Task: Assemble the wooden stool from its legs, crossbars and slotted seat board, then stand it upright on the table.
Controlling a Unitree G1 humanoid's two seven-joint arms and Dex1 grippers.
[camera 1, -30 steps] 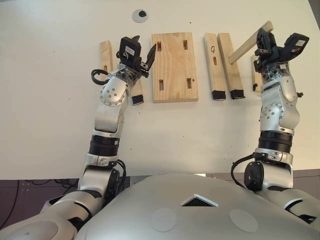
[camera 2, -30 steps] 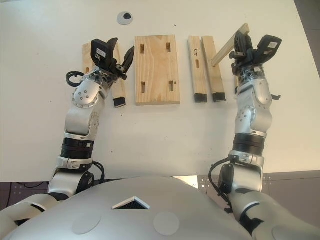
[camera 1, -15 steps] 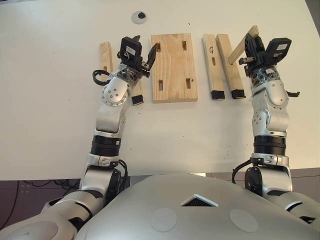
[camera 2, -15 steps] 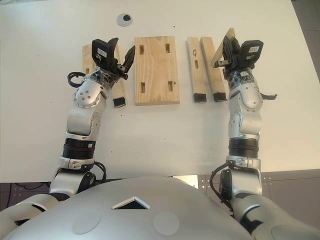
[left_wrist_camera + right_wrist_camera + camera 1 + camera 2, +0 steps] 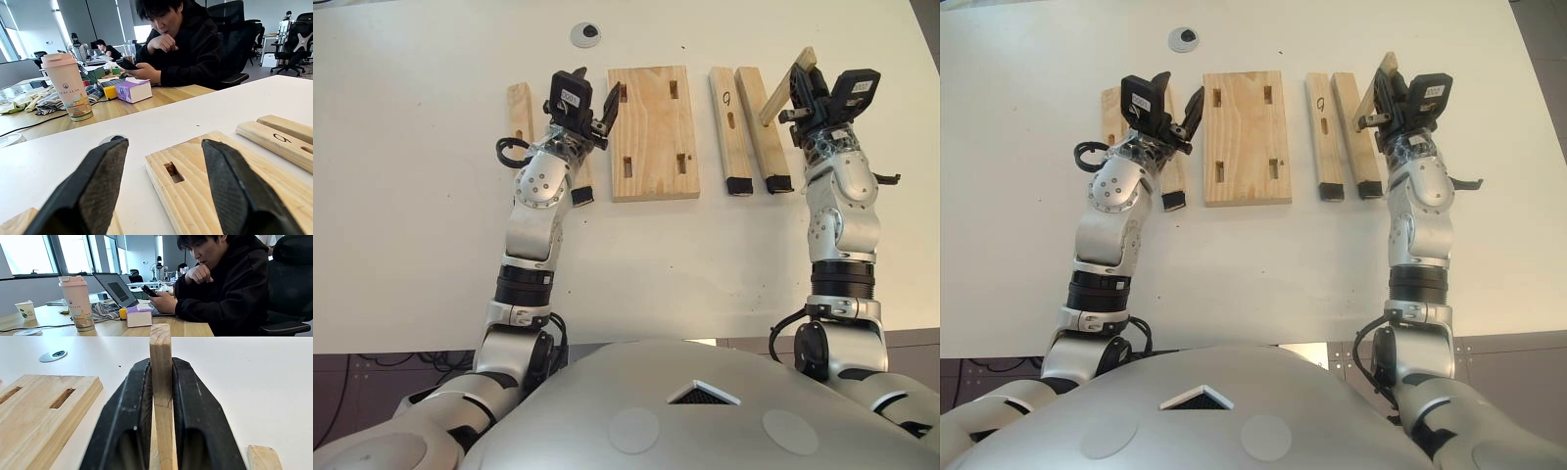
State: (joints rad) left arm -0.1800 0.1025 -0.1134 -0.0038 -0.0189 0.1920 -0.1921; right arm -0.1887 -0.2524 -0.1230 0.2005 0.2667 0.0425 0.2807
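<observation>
Crossbar (image 5: 781, 93) is the piece we have in hand now: the right gripper (image 5: 160, 391) is pinched tight on it, one finger on each flat side. We hold it upright, with its lower end in the slot of the leg (image 5: 763, 127) nearest our right arm. We think the step was to push one end of this crossbar into the slot of a leg. To do it well, we had to turn the stick so its end faced the slot square on, bring it down slowly, and keep the pinch firm so it did not twist. The left gripper (image 5: 595, 88) is partly open with nothing in it. It hangs over a leg (image 5: 582, 194) just left of the seat board (image 5: 649, 132), and it could press a leg down so it does not slide. Now we count. We see one seat board, lying flat in the middle of the table, with four slots in it. We see four legs lying flat: two to the left of the board and two to the right. We see one crossbar, the one in our grip. A small wooden end (image 5: 264, 458) peeks out near the right gripper, and we cannot tell which part it is. One round grey cap (image 5: 586, 32) sits in the table beyond the board.
</observation>
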